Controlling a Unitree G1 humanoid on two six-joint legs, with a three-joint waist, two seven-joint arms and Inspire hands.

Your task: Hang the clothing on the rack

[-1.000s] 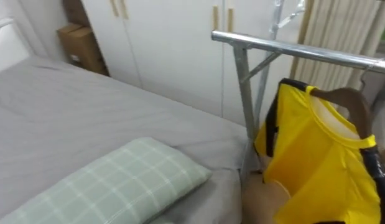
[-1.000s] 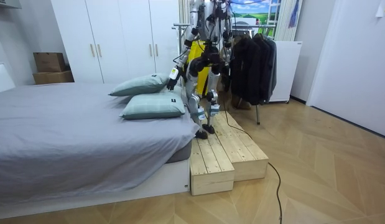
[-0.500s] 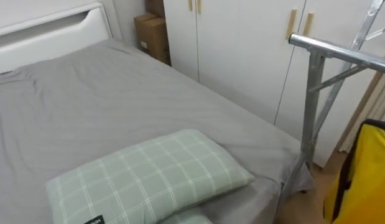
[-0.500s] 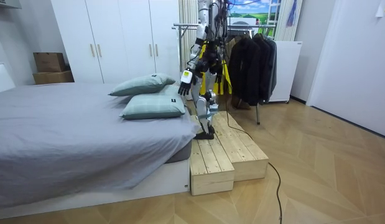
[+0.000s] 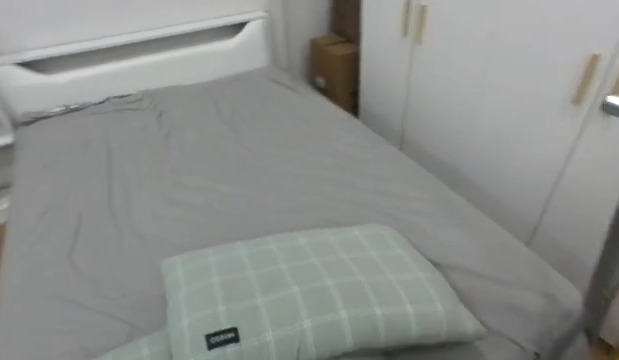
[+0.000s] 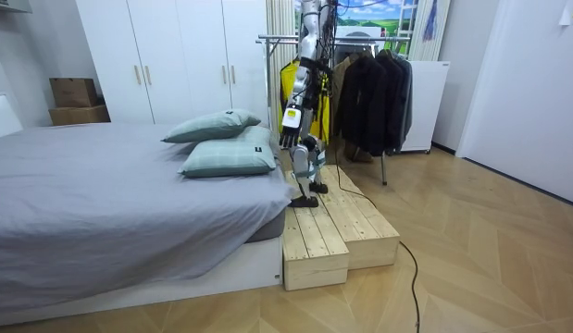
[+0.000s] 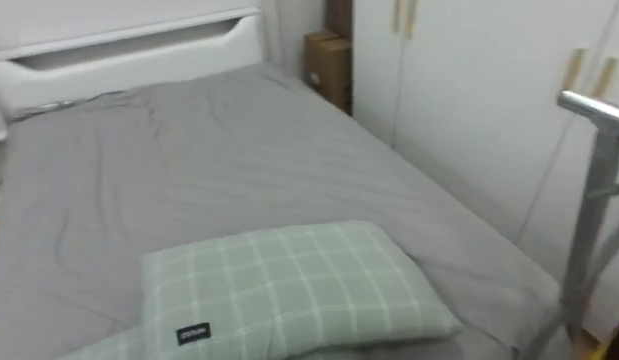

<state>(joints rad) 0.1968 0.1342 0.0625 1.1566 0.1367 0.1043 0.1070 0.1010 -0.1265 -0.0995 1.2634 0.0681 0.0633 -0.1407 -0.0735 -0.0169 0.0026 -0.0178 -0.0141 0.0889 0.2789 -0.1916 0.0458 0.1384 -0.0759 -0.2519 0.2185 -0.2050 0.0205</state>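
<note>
Your robot stands on the pale wooden platform (image 6: 332, 231) beside the grey bed (image 6: 101, 185), left hand (image 6: 290, 129) hanging, fingers relaxed; the yellow shirt (image 6: 287, 83) hangs on the metal clothes rail (image 6: 272, 39), apart from that hand.

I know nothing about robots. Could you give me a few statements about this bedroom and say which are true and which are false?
1. A green checked pillow lies on the bed. True.
2. The sheet is blue. False: it is grey.
3. A cardboard box stands beside the wardrobe. True.
4. The yellow shirt lies on the bed. False: it hangs on the rack by the robot.
5. The robot stands on the bare floor. False: it stands on a wooden platform next to the bed.
</note>
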